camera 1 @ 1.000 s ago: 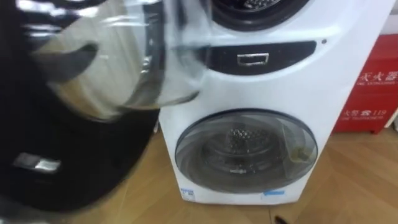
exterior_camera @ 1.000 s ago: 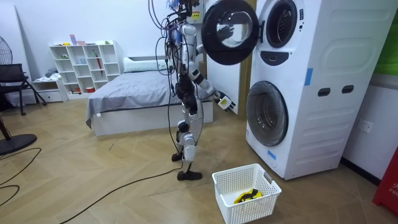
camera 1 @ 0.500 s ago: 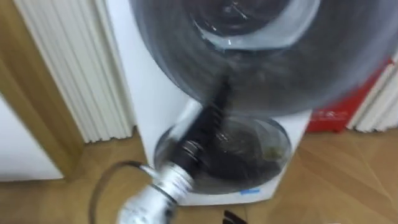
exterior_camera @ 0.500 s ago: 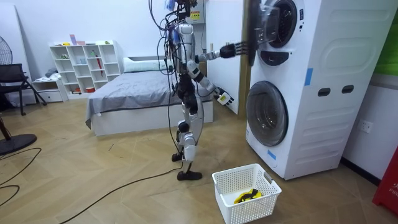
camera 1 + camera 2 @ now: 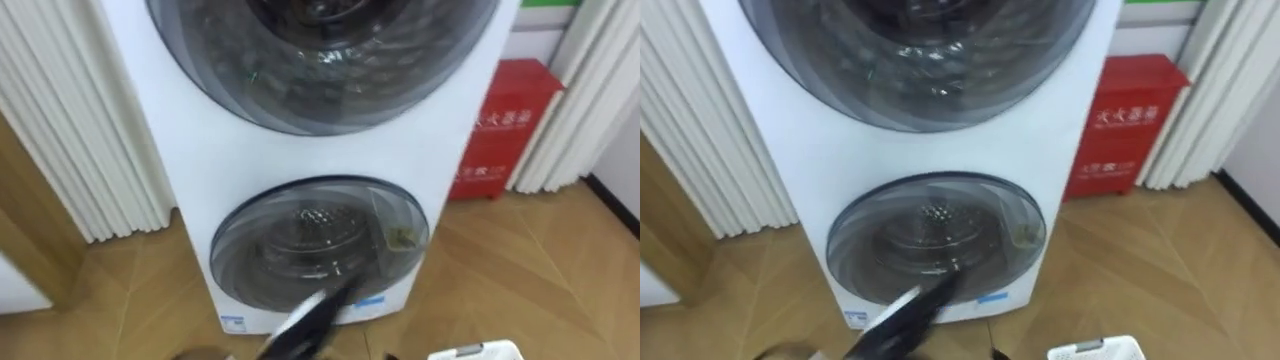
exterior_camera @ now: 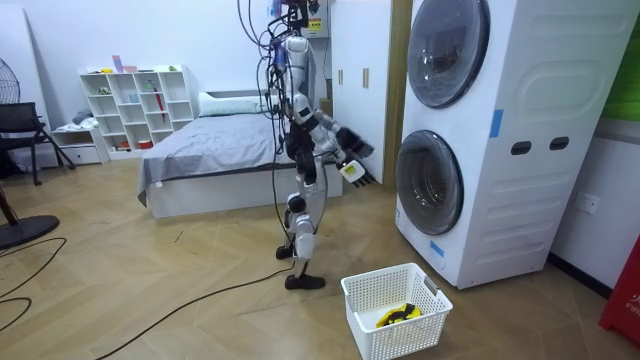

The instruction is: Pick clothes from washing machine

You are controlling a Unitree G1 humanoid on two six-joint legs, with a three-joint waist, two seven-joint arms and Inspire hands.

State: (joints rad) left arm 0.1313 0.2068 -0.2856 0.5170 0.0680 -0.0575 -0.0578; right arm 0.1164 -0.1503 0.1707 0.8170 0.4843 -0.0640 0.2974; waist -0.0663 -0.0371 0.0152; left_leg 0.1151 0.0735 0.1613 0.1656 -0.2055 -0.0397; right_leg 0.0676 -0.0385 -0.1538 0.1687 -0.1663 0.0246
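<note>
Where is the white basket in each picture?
Left eye view: the white basket peeks in at the bottom edge, right of middle.
Right eye view: the white basket again at the bottom edge, right of middle.
Room view: the whole white basket stands on the floor, bottom centre, before the washing machine.
Shared landmark: the lower round door, above the white basket everywhere.

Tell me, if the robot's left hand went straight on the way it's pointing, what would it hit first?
Most likely the shut lower door of the washing machine: the left hand points up at its glass from below. The room view shows open space between robot and machine, so the depth is uncertain.
</note>
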